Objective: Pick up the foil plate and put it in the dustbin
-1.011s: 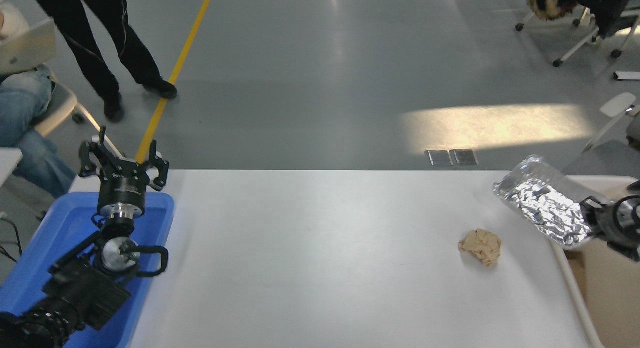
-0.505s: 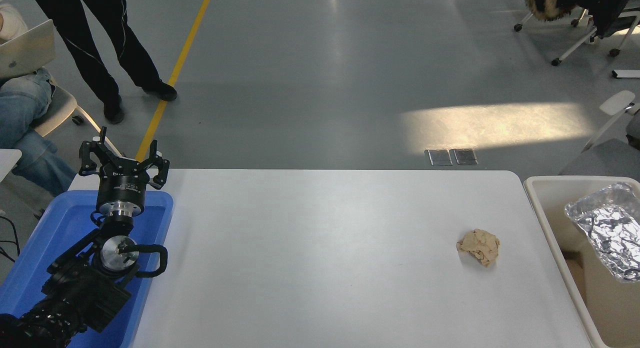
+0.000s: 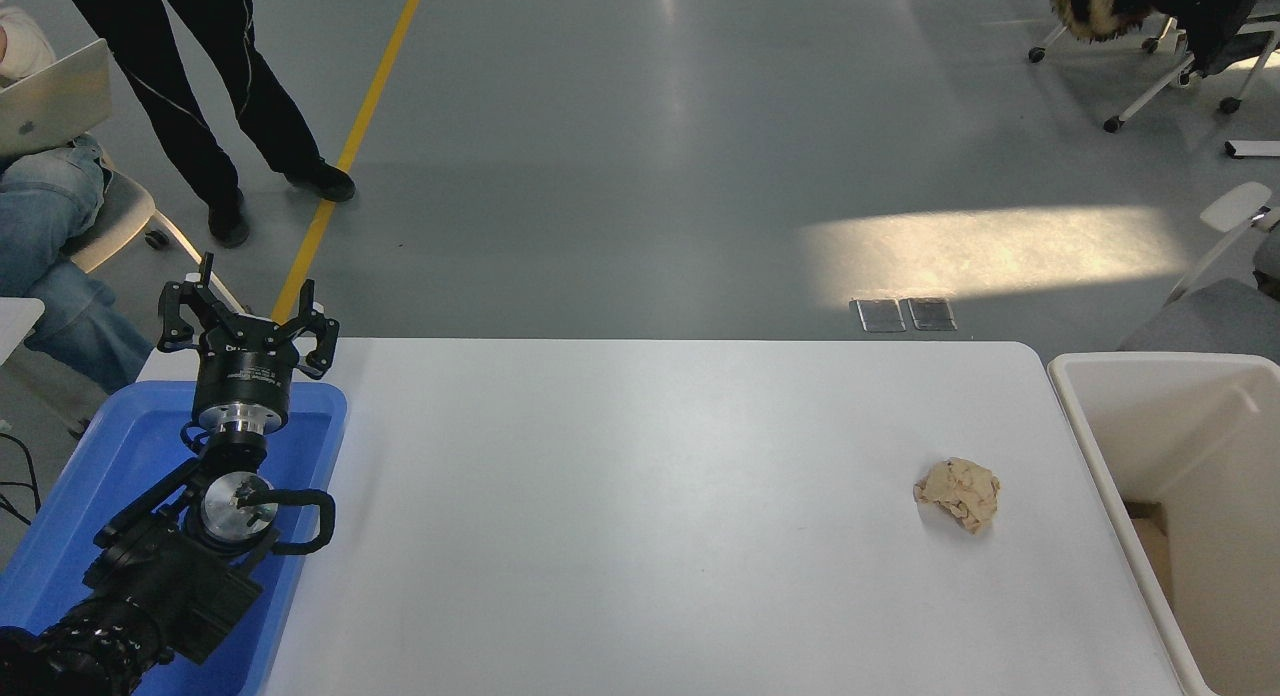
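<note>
The cream-white dustbin [image 3: 1090, 436] stands at the table's right edge, cut off by the picture's right side. The foil plate is out of view; only the bin's bare inner walls and a brown piece in it show. My right arm and its gripper are out of view. My left arm is parked at the lower left over the blue tray, and its gripper [image 3: 247, 321] points away from me with its fingers spread open and nothing between them.
A small tan crumpled paper ball [image 3: 958, 493] lies on the white table [image 3: 640, 516] near the bin. A blue plastic tray [image 3: 110, 476] sits at the table's left edge. People are beyond the far left corner. Office chairs stand at the top right.
The right gripper, shut on the foil plate above the bin's edge, left the picture to the right. The plate then showed inside the bin and is now gone from view.
</note>
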Available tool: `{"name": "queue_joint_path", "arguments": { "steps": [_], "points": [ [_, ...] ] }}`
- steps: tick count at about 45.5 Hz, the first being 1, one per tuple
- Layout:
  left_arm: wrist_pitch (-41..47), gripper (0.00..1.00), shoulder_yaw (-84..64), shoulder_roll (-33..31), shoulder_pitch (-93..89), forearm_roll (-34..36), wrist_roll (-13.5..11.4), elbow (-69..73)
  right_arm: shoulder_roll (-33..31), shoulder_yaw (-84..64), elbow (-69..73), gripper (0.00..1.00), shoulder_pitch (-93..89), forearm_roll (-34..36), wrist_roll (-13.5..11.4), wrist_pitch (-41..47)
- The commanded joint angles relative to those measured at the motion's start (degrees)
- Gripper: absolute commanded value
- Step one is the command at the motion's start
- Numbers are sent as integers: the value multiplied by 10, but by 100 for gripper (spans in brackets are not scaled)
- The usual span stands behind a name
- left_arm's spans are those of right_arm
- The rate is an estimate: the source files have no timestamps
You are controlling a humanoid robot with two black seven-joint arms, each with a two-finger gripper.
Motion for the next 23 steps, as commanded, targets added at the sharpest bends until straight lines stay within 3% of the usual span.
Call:
{"name": "queue_joint_path", "arguments": {
  "steps": [1, 15, 23],
  "points": [
    [-1, 99, 1, 0, 0, 0, 1, 0, -27, -6, 41, 99, 54, -8, 5, 26],
    [-1, 99, 1, 0, 0, 1, 1, 0, -129, -18, 344, 97, 274, -174, 5, 21],
    [-1, 99, 1, 0, 0, 1, 1, 0, -152, -149, 515, 97, 443, -221, 5, 22]
  ]
}}
